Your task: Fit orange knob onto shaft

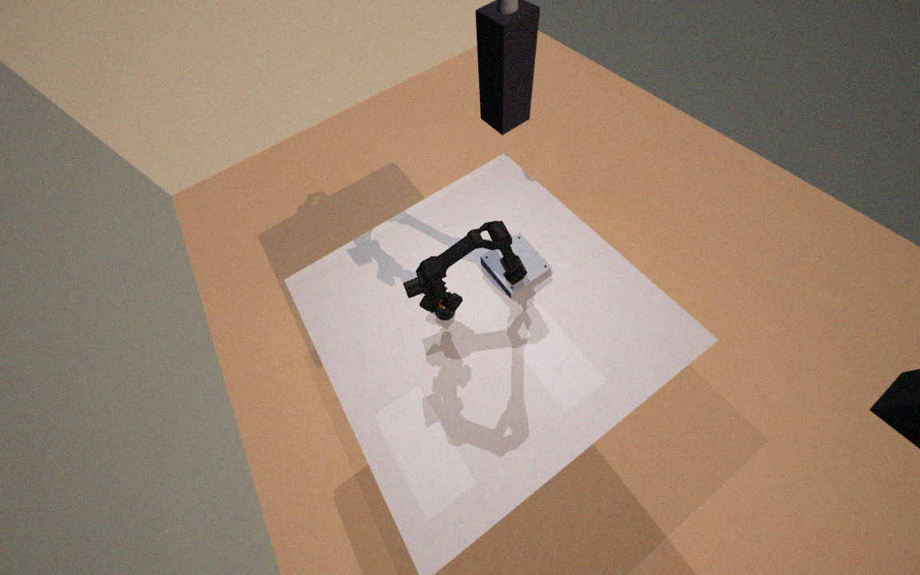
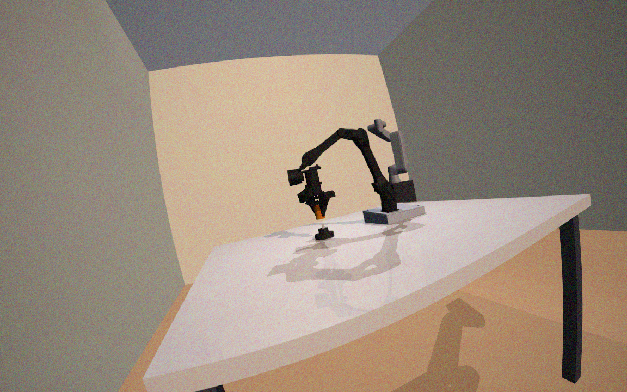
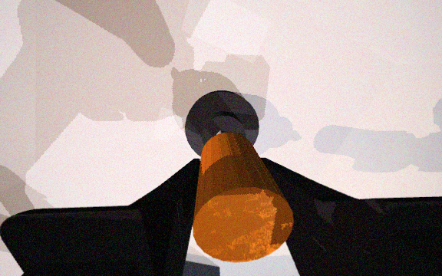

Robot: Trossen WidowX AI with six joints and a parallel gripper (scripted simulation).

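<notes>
My gripper is shut on the orange knob, one finger on each side of it. In the top view only a sliver of the knob shows between the dark fingers. The black round pedestal stands on the table below the knob. In the exterior view the silver shaft stands up from it, and the knob's lower end is just above the shaft's tip. In the wrist view the knob covers nearly all of the shaft. The knob's hole and the shaft's flat side are hidden.
The white table carries the arm's grey base plate, to the right of the pedestal in the top and exterior views. A grey arm on a dark block stands behind it. Shadows of the arm lie across the table.
</notes>
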